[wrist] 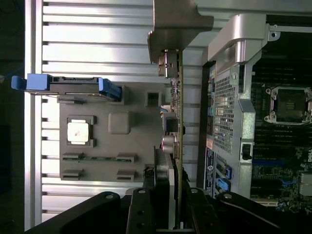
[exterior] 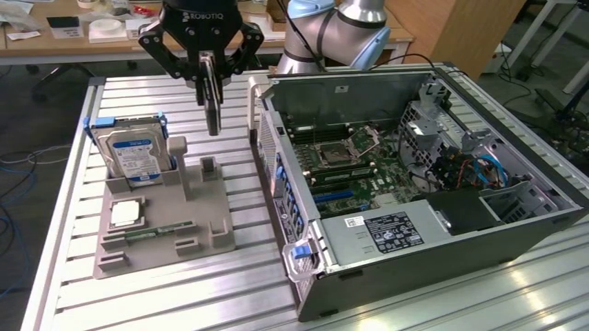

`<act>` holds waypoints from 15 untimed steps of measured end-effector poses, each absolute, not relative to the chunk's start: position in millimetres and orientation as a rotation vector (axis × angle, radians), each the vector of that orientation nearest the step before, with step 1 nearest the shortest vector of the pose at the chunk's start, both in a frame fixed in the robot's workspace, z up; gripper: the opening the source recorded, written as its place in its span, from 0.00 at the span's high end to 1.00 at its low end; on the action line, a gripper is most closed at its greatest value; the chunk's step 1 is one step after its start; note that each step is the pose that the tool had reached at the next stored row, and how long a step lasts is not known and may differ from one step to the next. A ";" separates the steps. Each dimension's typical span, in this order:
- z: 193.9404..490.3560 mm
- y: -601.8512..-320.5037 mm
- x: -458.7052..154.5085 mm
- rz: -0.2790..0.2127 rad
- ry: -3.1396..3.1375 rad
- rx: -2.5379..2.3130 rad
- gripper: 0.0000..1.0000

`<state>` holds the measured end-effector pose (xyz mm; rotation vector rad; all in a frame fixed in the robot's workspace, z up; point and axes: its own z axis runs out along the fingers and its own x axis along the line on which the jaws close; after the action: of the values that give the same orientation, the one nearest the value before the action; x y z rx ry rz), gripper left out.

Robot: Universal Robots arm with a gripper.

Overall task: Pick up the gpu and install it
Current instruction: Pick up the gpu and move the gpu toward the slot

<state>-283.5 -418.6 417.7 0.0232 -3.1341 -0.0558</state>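
Observation:
The gpu [exterior: 214, 103] hangs edge-on like a dark blade above the grey fixture [exterior: 165, 241], its lower end clear of the fixture's slots. My gripper [exterior: 210, 69] is shut on its upper part, one black finger on each side. In the wrist view the gpu [wrist: 178, 112] runs as a thin green board with small components, its metal bracket [wrist: 178, 29] at the far end and my gripper [wrist: 168, 195] clamped on the near end. The card is between the fixture and the open computer case [exterior: 304, 269], just outside the case's rear wall.
The fixture carries an upright hard drive [exterior: 136, 155] in a blue frame, a square processor [exterior: 124, 214] and a narrow memory stick [exterior: 156, 231]. The case lies open, showing the motherboard [exterior: 336, 148], a blue slot [exterior: 333, 196] and the power supply [exterior: 387, 231]. All rest on a ribbed aluminium table [exterior: 74, 276].

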 end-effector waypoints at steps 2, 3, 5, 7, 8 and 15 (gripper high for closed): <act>417.7 -418.6 -281.8 -0.056 -3.134 0.023 0.72; 417.7 -418.6 -280.9 -0.056 -3.134 0.023 0.72; 417.6 -418.6 -278.9 -0.056 -3.134 0.023 0.72; 417.7 -418.6 -277.1 -0.056 -3.134 0.023 0.72; 417.6 -418.6 -276.2 -0.056 -3.134 0.023 0.72; 417.6 -418.6 -269.5 -0.056 -3.134 0.023 0.72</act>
<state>-269.5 -418.6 417.6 0.0233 -3.1342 -0.0558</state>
